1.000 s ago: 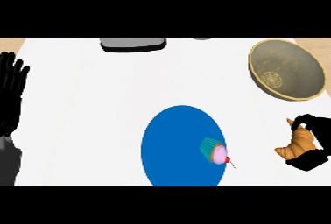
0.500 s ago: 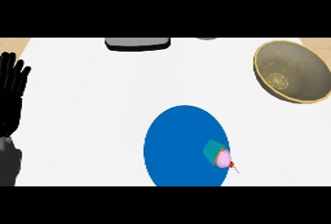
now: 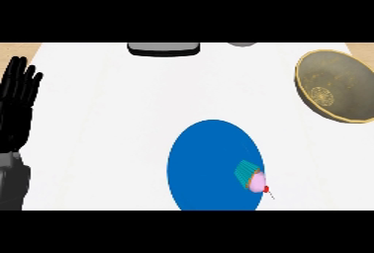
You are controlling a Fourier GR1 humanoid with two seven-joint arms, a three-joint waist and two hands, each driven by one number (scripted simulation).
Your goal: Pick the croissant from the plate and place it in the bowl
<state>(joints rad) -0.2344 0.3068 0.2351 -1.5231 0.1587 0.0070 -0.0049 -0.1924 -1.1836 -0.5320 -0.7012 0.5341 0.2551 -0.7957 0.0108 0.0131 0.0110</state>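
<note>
I am not seeing the croissant anywhere, so I cannot tell its place or which way it is pointing. The round blue plate point(image 3: 208, 170) is carrying only a small cupcake with teal wrapper and pink icing point(image 3: 251, 177), lying tilted near its right rim. The brass-coloured bowl point(image 3: 337, 85) is sitting well apart at upper right. My left hand point(image 3: 18, 106) is resting at the left edge, fingers straight. The right hand is showing nowhere.

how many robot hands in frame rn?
1. The left hand rests open, fingers up, at the view's left edge. The right hand is outside the picture, so its state can't be told.
</note>
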